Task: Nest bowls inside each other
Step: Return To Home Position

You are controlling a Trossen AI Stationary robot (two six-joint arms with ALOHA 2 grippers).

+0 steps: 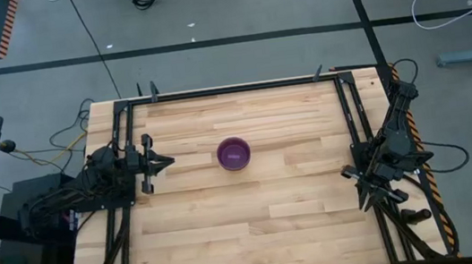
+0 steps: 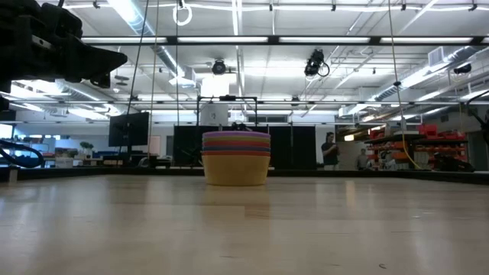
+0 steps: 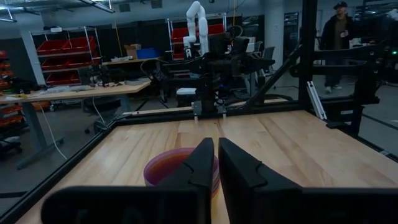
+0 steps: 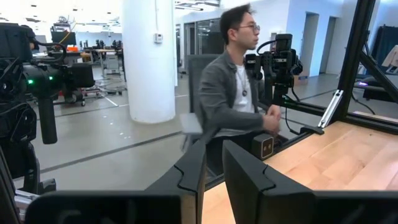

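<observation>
At table centre, high view: stack of bowls (image 1: pixel 233 155) stands alone on the wooden table (image 1: pixel 257 229), well apart from both arms. From above only the purple bowl (image 1: pixel 233 154) shows, mouth up.

Low view: the stack (image 2: pixel 236 158) is upright, axis vertical, rims level, no tilt seen. The yellow bowl (image 2: pixel 236 171) is at the bottom with its full wall showing. Thin rim bands lie above it, purple on top; the middle colours are too thin to sort. Round in plan, so no long axis across the table.

Left gripper (image 1: pixel 166 162): at the table's left side, level with the stack, tips pointing straight at it, clear of it. In its wrist view the left gripper (image 3: pixel 216 144) has fingers drawn together to a narrow slit, nothing between them; the stack (image 3: pixel 163 169) sits just beyond, partly hidden.

Right gripper (image 1: pixel 367 199): over the table's right edge, pointing away from the stack. In its wrist view the right gripper (image 4: pixel 213 148) has fingers likewise nearly together, empty. A seated person (image 4: pixel 233 81) shows beyond the table edge.
</observation>
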